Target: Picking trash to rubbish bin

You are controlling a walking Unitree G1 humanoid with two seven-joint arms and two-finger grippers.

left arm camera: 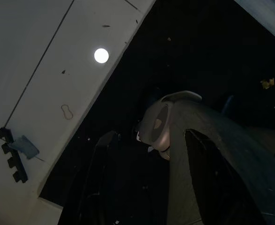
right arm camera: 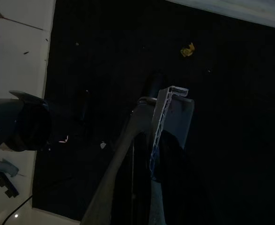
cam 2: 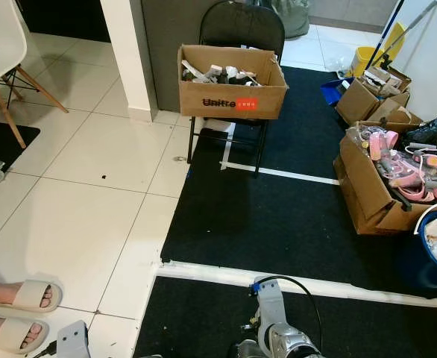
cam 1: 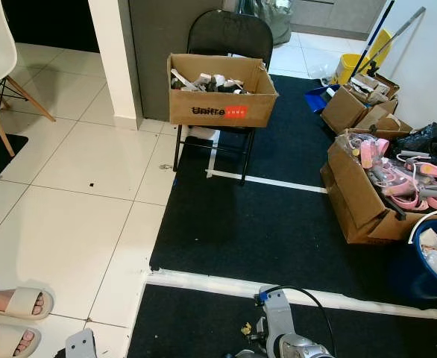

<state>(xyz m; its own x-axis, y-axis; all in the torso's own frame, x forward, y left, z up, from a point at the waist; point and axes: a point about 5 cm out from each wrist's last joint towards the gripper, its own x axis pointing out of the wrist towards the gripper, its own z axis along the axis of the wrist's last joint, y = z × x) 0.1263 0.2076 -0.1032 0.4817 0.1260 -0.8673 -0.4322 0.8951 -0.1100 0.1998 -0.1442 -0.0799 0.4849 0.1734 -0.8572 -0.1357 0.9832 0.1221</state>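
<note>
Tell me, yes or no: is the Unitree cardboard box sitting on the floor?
No. The Unitree cardboard box rests on the seat of a black folding chair, raised above the black mat.

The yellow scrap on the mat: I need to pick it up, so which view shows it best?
The right wrist view: the scrap stands out bright against the dark mat. The left wrist view shows it dimmer near the edge; the eye views show it tiny beside the right arm.

1. Floor tiles [cam 1: 69,224]: glossy, smooth white ceramic, lamp glare visible.
2. Mat [cam 1: 263,224]: matt black, fine-textured, edged with white tape.
3. Box on chair [cam 1: 218,101]: plain brown cardboard, printed front.
4. Folding chair [cam 1: 230,33]: black, slight sheen, thin metal legs.
5. Bin, near right [cam 1: 409,272]: blue plastic.
6. Sandals, near left [cam 1: 21,302]: matt beige, smooth.
</note>
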